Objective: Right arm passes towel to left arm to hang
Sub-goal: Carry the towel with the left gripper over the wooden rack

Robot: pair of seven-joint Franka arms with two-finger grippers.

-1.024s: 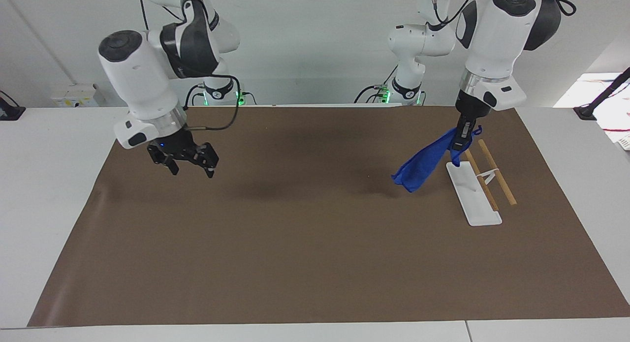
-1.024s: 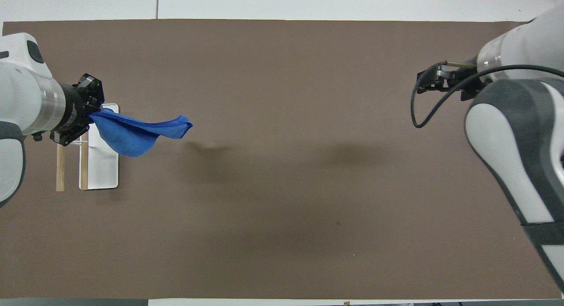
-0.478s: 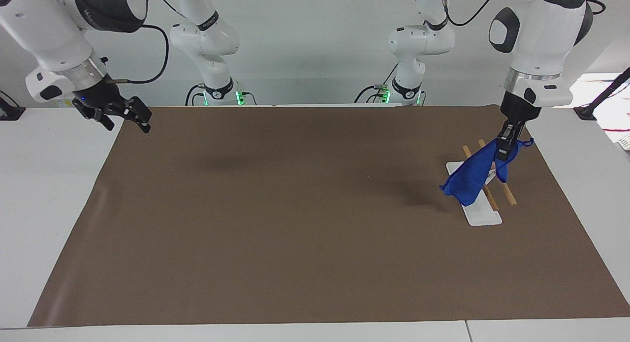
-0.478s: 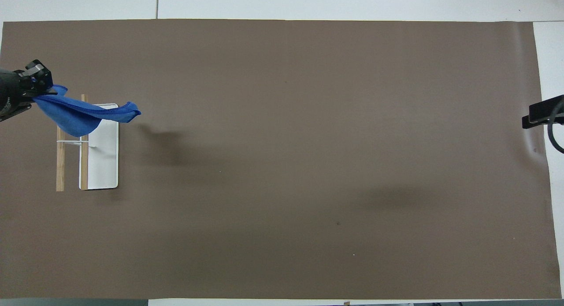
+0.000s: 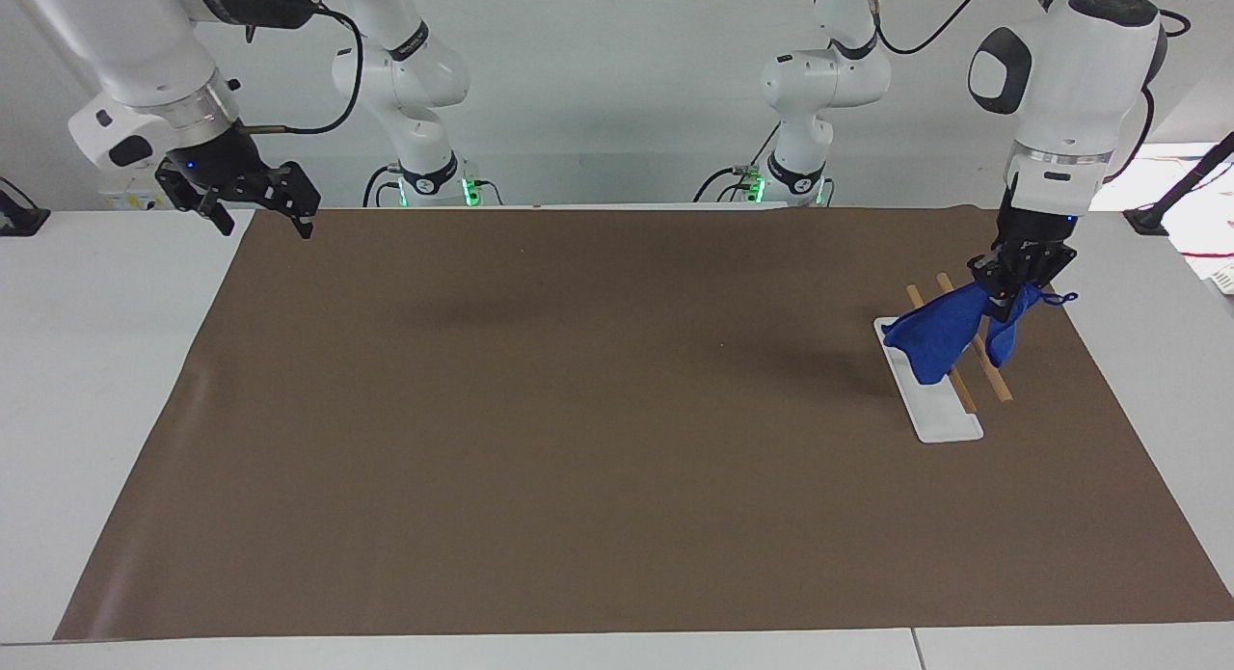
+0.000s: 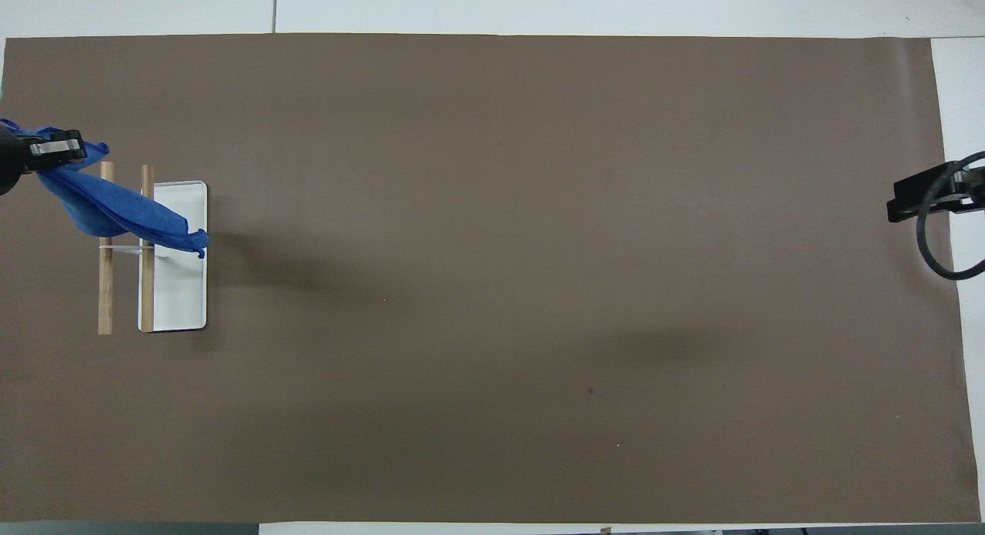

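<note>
1. Facing view, lower frame: brown mat [image 5: 578, 477] on the white table [image 5: 87, 410]. Nothing stands on this part.
2. Right of frame, mid-height: towel rack, a white base plate [image 5: 933, 405] carrying two wooden rails [image 5: 995, 381] side by side. In the overhead view the rack sits at the left edge of the frame [image 6: 178, 289].
3. Towel [image 5: 933, 340], bright blue, held up in the air over the rack. The overhead view shows it lying across both rails [image 6: 115, 210], with its free end over the white plate. Whether the cloth already rests on the rails cannot be told.
4. Left gripper [image 5: 1008, 307], right of frame, clamped on one end of the towel above the outer rail. The loop tab pokes out beside it. In the overhead view only its tip enters at the left edge [image 6: 55, 145].
5. Right gripper [image 5: 267, 228], upper left of frame, above the mat's corner. Its jaws are spread, it is empty, and the arm is waiting well apart from the rack.
6. Step in hand (judgement): the hand-over is done and the hanging is in progress.
   - Lower the held end gently so that cloth falls on both sides of a rail.
   - Keep the grip low and close to the rail before letting go.
   - Leave comparable lengths on each side, because an uneven drape is likely to slide off.
   - Avoid nudging the light rack.
</note>
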